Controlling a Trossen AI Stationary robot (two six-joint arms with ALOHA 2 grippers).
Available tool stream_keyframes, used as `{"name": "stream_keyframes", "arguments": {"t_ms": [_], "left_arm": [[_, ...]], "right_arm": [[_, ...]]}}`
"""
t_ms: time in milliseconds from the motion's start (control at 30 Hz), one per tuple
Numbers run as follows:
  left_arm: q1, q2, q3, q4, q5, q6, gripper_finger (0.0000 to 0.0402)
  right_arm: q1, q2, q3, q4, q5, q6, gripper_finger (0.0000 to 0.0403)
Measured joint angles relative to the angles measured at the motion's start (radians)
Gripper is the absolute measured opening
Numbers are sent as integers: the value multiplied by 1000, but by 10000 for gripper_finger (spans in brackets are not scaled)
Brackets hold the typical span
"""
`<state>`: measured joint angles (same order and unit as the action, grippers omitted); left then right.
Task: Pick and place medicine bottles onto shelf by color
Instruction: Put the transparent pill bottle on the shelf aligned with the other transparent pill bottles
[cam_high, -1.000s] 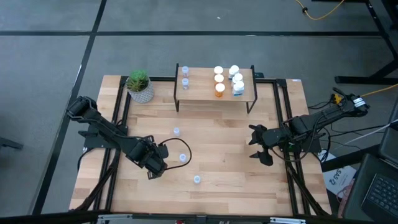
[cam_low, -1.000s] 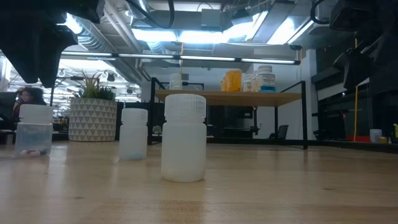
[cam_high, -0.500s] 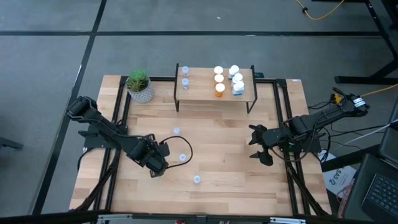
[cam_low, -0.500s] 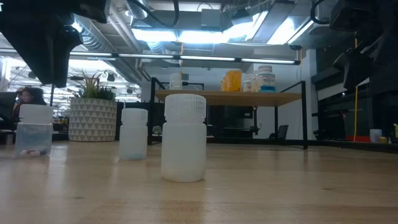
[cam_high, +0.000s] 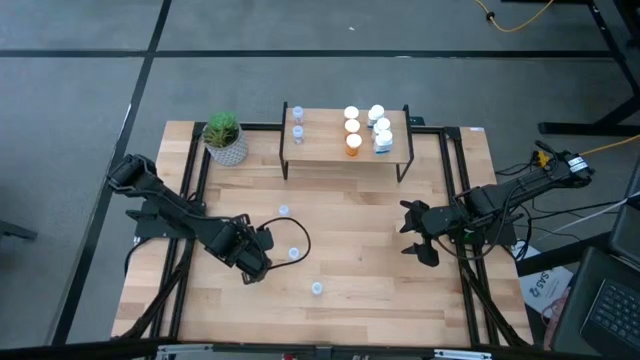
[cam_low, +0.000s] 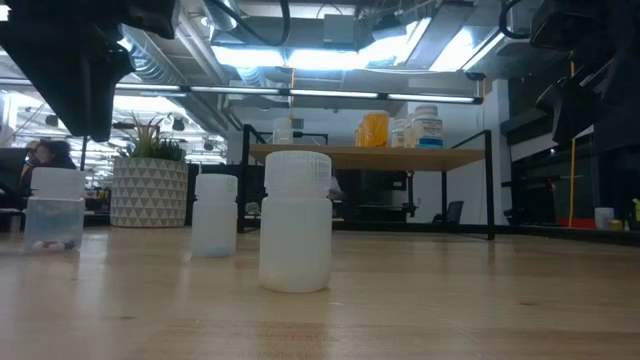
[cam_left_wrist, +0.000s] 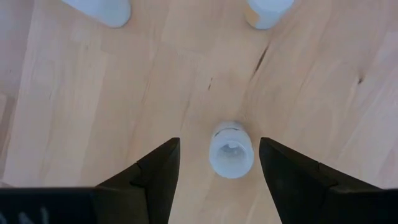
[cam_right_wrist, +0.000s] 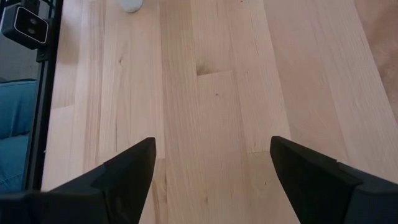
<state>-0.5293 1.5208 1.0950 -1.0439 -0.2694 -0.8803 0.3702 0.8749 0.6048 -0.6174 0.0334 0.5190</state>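
My left gripper (cam_high: 268, 250) is open at the table's left-middle, pointing down. Its fingers hang above a small pale bottle (cam_left_wrist: 231, 150) without touching it; the bottle stands upright on the tabletop (cam_high: 293, 254). Two more pale bottles (cam_high: 284, 211) (cam_high: 317, 289) stand on the table. The shelf (cam_high: 330, 150) at the far middle carries two pale bottles (cam_high: 297, 123), three orange ones with white caps (cam_high: 352, 128) and white ones (cam_high: 381, 127). My right gripper (cam_high: 412, 232) is open and empty at the right.
A white-potted green plant (cam_high: 224, 138) stands at the far left, beside the shelf. Black frame rails (cam_high: 452, 180) run along the table's sides. Bare wood (cam_high: 350, 230) lies between the two grippers.
My left gripper has gone a little toward the table's right edge, closer to the small pale bottle, and has stayed open. The bottles have not moved.
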Motion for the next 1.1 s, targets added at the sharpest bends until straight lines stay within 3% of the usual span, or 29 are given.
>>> {"name": "stream_keyframes", "arguments": {"t_ms": [1100], "left_arm": [[-2, 51, -1, 11, 12, -9, 213]], "right_arm": [[0, 0, 0, 0, 0, 0, 317]]}}
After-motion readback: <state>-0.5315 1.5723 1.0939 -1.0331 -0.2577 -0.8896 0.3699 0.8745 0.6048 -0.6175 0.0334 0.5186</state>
